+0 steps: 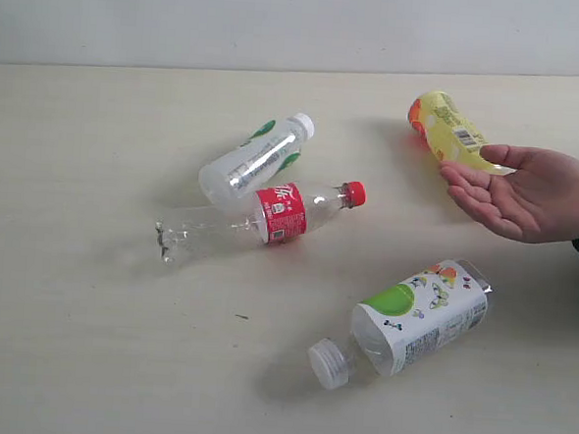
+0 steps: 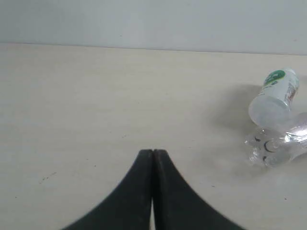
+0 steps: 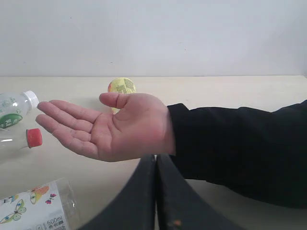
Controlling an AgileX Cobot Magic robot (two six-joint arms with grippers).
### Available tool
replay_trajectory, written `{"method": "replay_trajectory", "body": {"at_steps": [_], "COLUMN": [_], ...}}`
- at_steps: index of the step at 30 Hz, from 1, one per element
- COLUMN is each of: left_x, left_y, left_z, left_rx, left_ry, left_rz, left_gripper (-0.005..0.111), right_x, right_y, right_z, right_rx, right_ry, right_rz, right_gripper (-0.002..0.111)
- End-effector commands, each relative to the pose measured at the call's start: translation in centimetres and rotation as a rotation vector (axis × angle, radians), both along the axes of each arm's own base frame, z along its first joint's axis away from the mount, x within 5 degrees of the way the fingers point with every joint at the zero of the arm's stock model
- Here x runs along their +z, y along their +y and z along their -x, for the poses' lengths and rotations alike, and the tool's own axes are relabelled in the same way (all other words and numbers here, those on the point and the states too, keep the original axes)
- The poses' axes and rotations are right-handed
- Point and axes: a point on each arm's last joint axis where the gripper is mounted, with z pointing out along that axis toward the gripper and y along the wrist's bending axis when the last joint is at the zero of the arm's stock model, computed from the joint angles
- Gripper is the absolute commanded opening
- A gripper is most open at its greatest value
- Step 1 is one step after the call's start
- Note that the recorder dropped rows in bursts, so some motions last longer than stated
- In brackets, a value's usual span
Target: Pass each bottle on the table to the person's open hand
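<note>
Bottles: four, all lying on their sides on the table (image 1: 85, 342), none held.

- Nearest is the wide colourful-label bottle (image 1: 416, 323) at 5 o'clock of the exterior view, white cap pointing to 8 o'clock.
- The slim red-label bottle (image 1: 270, 216) is near centre, red cap towards 3 o'clock.
- The green-leaf bottle (image 1: 254, 161) is at 11 o'clock. Its base seems to touch the slim one.
- Farthest is the yellow bottle (image 1: 447, 128) at 2 o'clock, partly behind the fingertips of the person's open hand (image 1: 532, 193), which waits palm up at 3 o'clock.

Left gripper (image 2: 153, 152) has its jaws pressed together on nothing, over bare table, with the green-leaf and slim bottles off to one side. Right gripper (image 3: 156, 157) is the same, jaws together and empty, just short of the hand.

Handling, my read: the clear two look empty, so light. Thin walls will dent under a hard squeeze. Smooth and round, so they'll roll or slip if nudged. Grip across the body at the label, jaws square to the long axis. The shoulder near the cap is stiffer if the wall buckles. The touching pair may disturb each other.
</note>
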Motion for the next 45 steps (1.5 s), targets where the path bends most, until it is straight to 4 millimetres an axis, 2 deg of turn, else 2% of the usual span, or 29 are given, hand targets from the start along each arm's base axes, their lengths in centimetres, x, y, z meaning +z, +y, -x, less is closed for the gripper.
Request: {"method": "replay_trajectory", "body": {"at_steps": [1,32,35,37,41,45], "left_x": [0.2,0.2,0.6,1.5,3.1,3.8], "left_y": [0.0,0.0,0.1,0.0,0.1,0.4], "left_z": [0.0,0.0,-0.1,-0.3,-0.3,-0.3], "left_rx": [0.000,0.000,-0.007,0.006,0.061,0.082], "left_ry": [-0.020,-0.020,-0.079,-0.171,-0.299,-0.370], "left_rz": [-0.002,-0.002,-0.064,0.008,0.458,0.592], "left_gripper": [0.001,0.001,0.001,0.001,0.001,0.001], "right_x": [0.0,0.0,0.0,0.0,0.0,0.0], "right_y": [0.0,0.0,0.0,0.0,0.0,0.0], "right_z": [0.0,0.0,0.0,0.0,0.0,0.0], "right_rx": [-0.005,-0.005,-0.005,-0.005,-0.005,-0.005], "right_ry": [-0.013,-0.013,-0.013,-0.013,-0.013,-0.013], "right_rz": [0.005,0.005,0.005,0.005,0.005,0.005], "right_gripper": [0.000,0.000,0.000,0.000,0.000,0.000]}}
